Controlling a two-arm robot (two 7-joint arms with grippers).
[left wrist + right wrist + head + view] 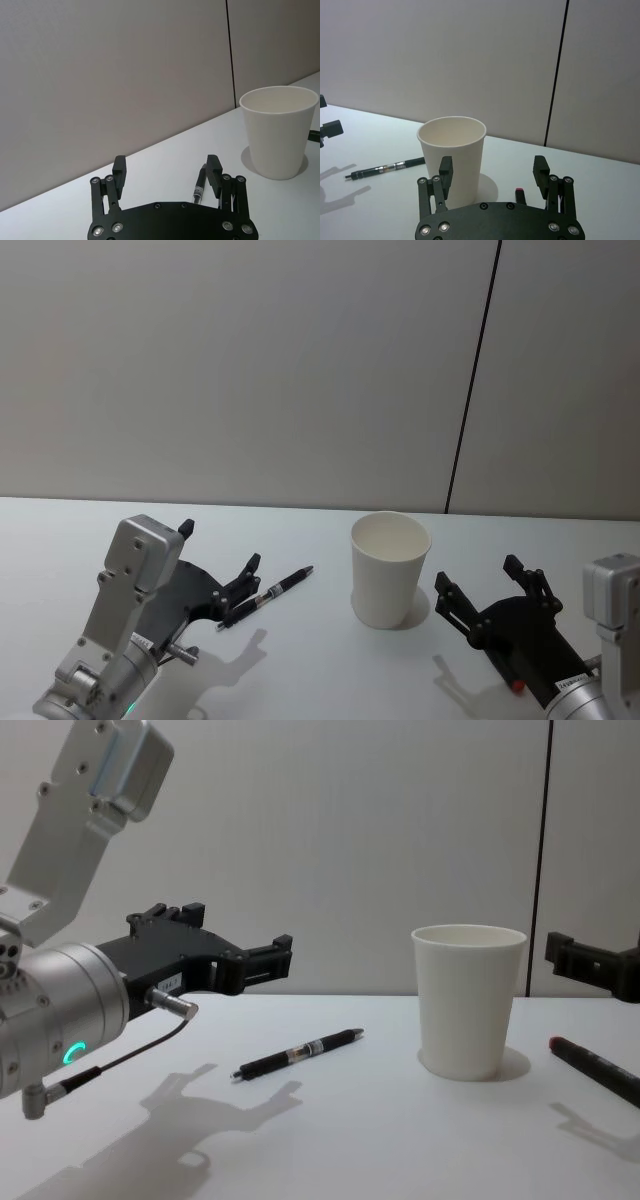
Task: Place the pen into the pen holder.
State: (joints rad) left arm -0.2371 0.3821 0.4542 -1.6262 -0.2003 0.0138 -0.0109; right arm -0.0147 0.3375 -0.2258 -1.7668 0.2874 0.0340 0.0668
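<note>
pen (268, 596): slim, black, clear mid-band, flat on bench (320, 680), left of white pen holder (390, 570) | left gripper (220, 545): fingers spread, empty, above pen's near end | right gripper (478, 575): fingers spread, empty, right of pen holder

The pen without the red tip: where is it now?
In the head view the pen lies flat on the table on the robot's left, by the open left gripper; the pen holder stands apart to its right, the right gripper beyond.
</note>
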